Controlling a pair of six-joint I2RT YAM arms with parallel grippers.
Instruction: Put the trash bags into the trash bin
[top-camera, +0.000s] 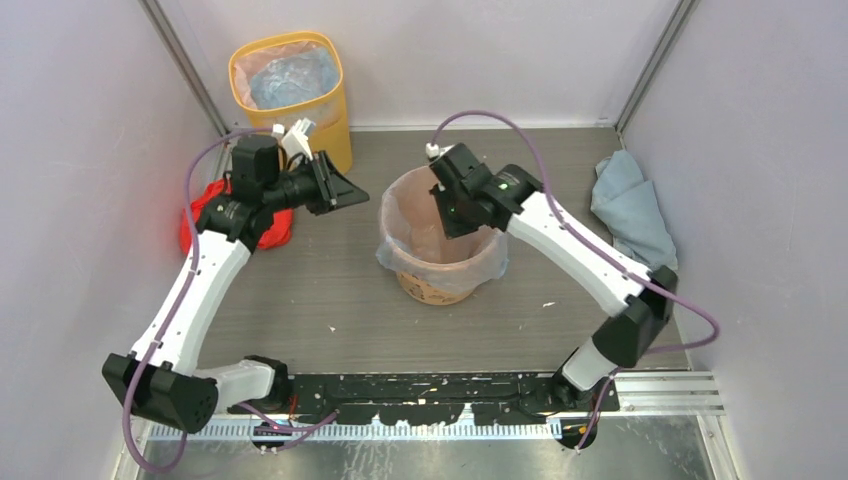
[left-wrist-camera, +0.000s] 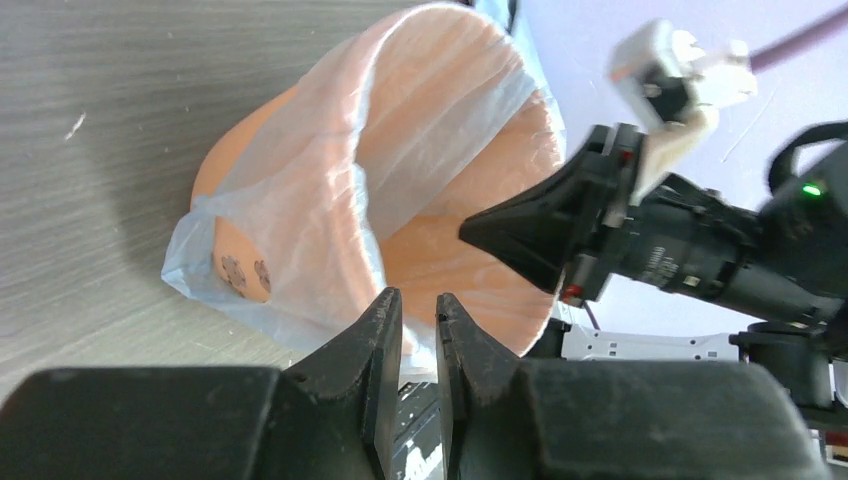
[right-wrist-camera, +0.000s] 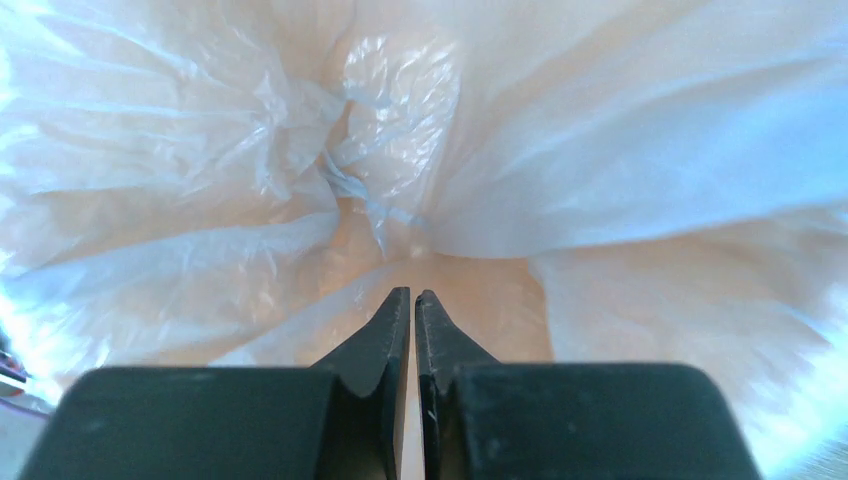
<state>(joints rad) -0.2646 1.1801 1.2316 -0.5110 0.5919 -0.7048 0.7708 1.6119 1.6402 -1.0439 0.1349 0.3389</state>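
Note:
The orange trash bin (top-camera: 437, 283) stands mid-table, lined with a translucent white trash bag (top-camera: 400, 235) that folds over its rim. My right gripper (top-camera: 452, 217) is shut and reaches down inside the bin; in its wrist view its tips (right-wrist-camera: 413, 292) hover over the crumpled bag (right-wrist-camera: 380, 140) and hold nothing. My left gripper (top-camera: 345, 192) is left of the bin, above the table, with its jaws nearly together and empty. Its wrist view (left-wrist-camera: 418, 297) looks into the tilted bin (left-wrist-camera: 225, 170) and bag (left-wrist-camera: 330, 200), with the right gripper (left-wrist-camera: 505, 235) inside.
A taller yellow bin (top-camera: 335, 105) with a bluish bag in it stands at the back left. A red bag (top-camera: 195, 215) lies by the left wall under the left arm. A blue-grey bundle (top-camera: 630, 210) lies by the right wall.

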